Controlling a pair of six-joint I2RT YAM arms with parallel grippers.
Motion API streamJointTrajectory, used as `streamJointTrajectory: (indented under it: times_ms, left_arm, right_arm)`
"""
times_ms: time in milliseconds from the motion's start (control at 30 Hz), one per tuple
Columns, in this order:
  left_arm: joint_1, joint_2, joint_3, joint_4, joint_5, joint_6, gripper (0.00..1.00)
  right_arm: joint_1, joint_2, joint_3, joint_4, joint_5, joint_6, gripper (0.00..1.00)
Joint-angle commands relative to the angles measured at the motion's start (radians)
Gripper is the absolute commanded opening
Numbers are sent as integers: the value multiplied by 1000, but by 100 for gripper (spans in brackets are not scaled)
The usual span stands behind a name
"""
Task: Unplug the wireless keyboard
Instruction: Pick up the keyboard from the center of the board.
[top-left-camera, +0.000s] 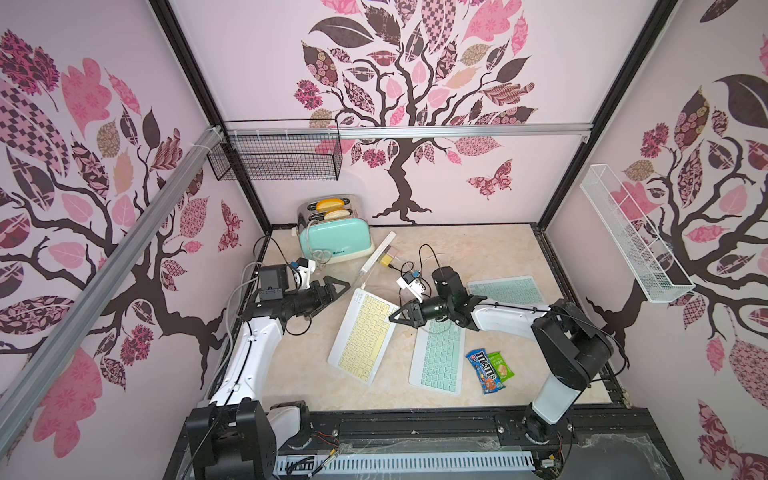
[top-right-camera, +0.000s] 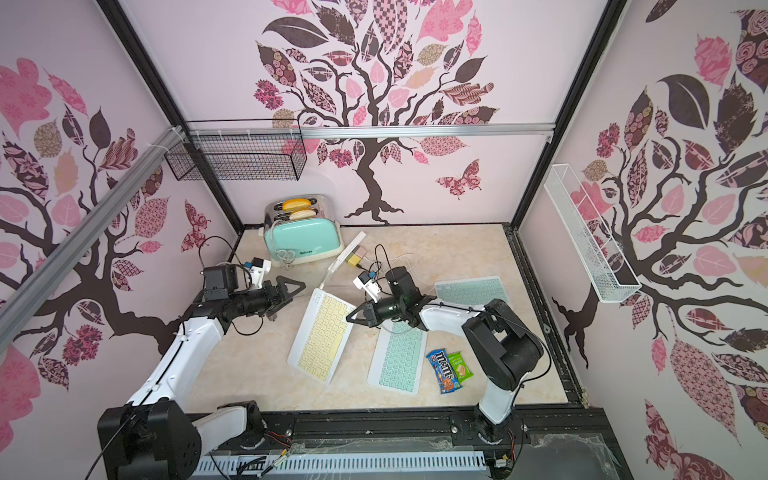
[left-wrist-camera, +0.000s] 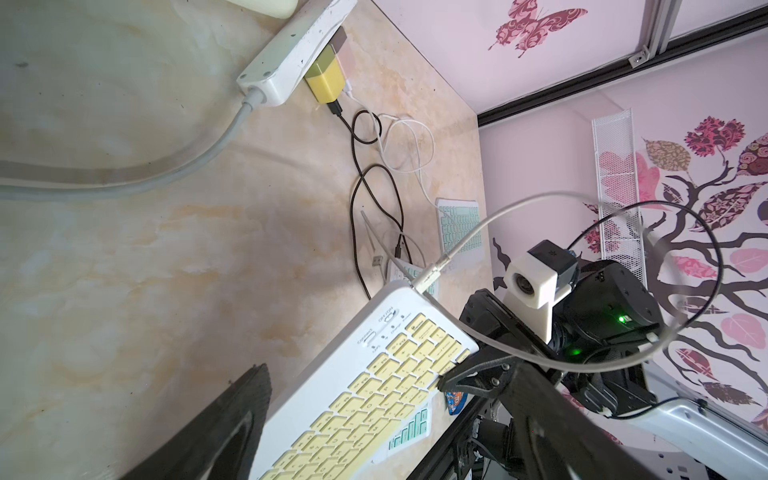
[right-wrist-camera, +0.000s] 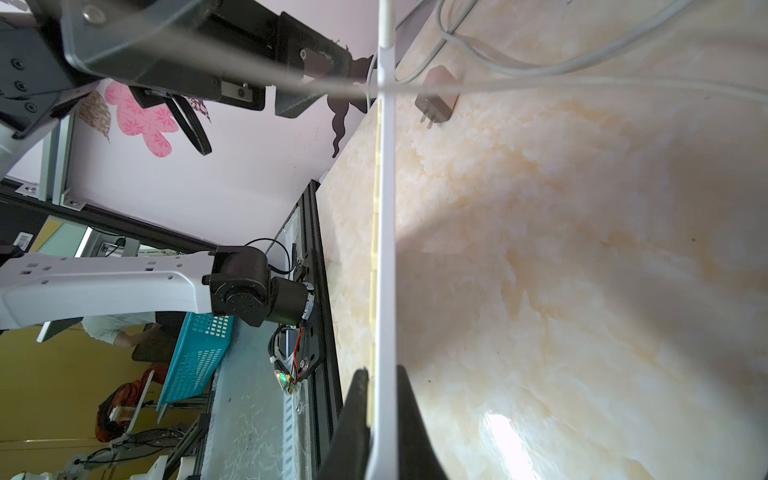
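Two pincers work the yellow keyboard (top-left-camera: 362, 336), which is held up tilted above mid-table. Your right pincer (top-left-camera: 400, 316) is clenched on its right long edge; in the right wrist view the thin white edge sits pinched between the fingers (right-wrist-camera: 415, 432). Your left pincer (top-left-camera: 332, 294) is released, jaws spread wide and holding nothing; it hovers just left of the keyboard's far corner.

A white plug (left-wrist-camera: 428, 279) is seated in the keyboard's far edge, so you have not unplugged it yet; its pale cable curls away toward the right arm. Close beside the plug, loose coils of a black cable (left-wrist-camera: 376, 195) and a thin white cable (left-wrist-camera: 409, 145) lie on the table; both lead far toward the yellow charger (top-left-camera: 386, 260) on the power strip (top-left-camera: 379, 252).

Your right arm lies across the far end of a mint keyboard (top-left-camera: 438, 361), just right of the yellow one; a second mint keyboard (top-left-camera: 505, 290) sits farther right. Near right lie an M&M's bag (top-left-camera: 483, 371) and a green packet (top-left-camera: 501, 365), touching each other. A mint toaster (top-left-camera: 334, 239) stands far left, with bread in its slots.
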Motion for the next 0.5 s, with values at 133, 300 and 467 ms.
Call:
streamJointTrajectory:
  times_ms: [133, 300, 467]
  left_arm:
    - [3, 13, 1, 10, 13, 30, 92]
    - [3, 23, -14, 36, -42, 16, 92]
    - [2, 99, 21, 24, 76, 65, 85]
  right_arm:
    - [-5, 4, 88, -59, -12, -34, 0]
    - [-10, -41, 50, -31, -31, -38, 0]
    - [-40, -34, 36, 65, -135, 6, 0]
